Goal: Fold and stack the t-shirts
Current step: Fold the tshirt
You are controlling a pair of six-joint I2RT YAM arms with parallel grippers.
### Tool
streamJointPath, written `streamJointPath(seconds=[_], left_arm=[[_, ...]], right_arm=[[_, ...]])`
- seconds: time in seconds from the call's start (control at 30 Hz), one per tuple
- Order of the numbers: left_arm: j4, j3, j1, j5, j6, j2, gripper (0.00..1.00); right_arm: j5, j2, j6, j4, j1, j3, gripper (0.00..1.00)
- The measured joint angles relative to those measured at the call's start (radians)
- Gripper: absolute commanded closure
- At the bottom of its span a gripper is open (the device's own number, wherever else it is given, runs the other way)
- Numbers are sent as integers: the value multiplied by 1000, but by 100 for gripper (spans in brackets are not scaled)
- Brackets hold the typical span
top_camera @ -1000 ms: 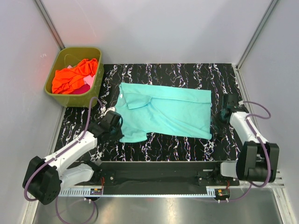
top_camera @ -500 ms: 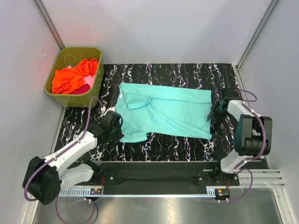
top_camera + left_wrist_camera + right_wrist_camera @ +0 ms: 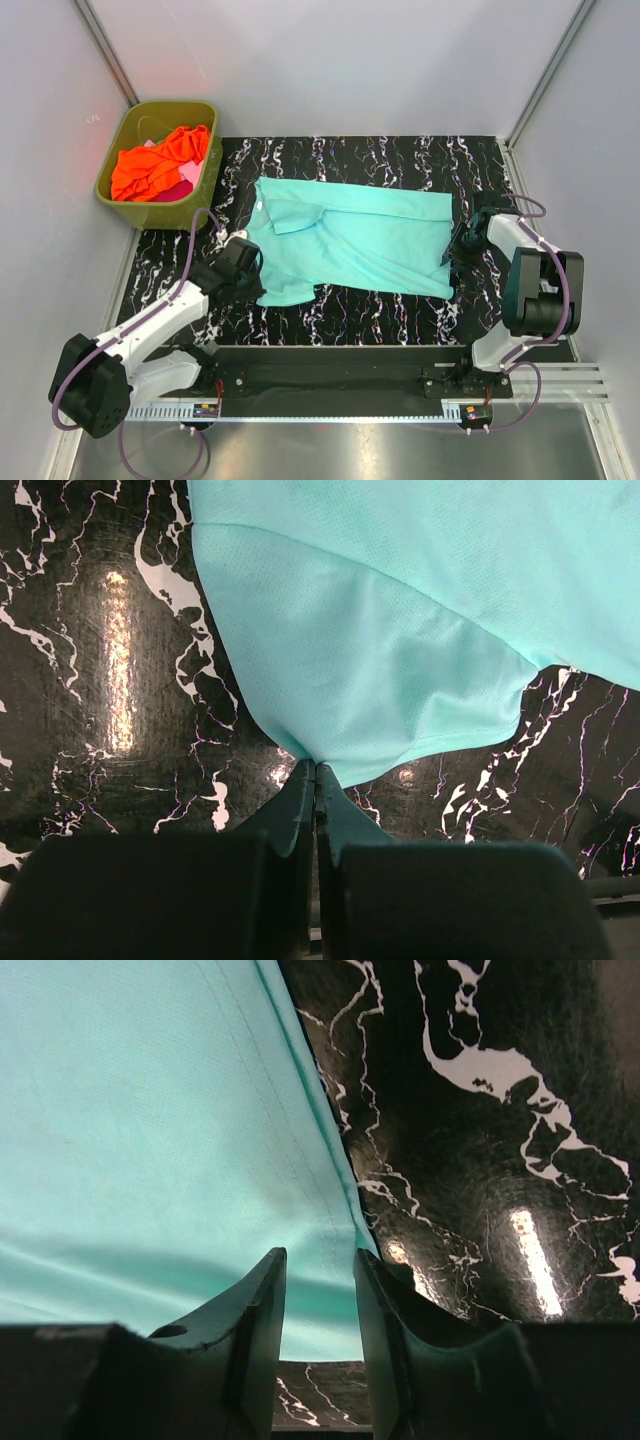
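Right hand point(image 3: 458, 247) has swung in against the hem of the teal soft-cloth collared t-shirt point(image 3: 350, 240), fingers apart, hem edge just ahead. Left hand point(image 3: 315, 770) unmoved, pinched together on the sleeve tip. T-shirt lies flat on the black marbled table point(image 3: 380, 160).

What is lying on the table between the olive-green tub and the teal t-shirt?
Nothing. In the top external view, only a bare strip of black marbled tabletop separates the olive-green tub from the collar side of the teal t-shirt.
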Motion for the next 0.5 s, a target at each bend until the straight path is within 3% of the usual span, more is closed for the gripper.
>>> streamJointPath(seconds=[0.5], left_arm=[[1, -1, 0, 2, -2, -11, 100]], right_arm=[[6, 54, 4, -27, 0, -1, 69]])
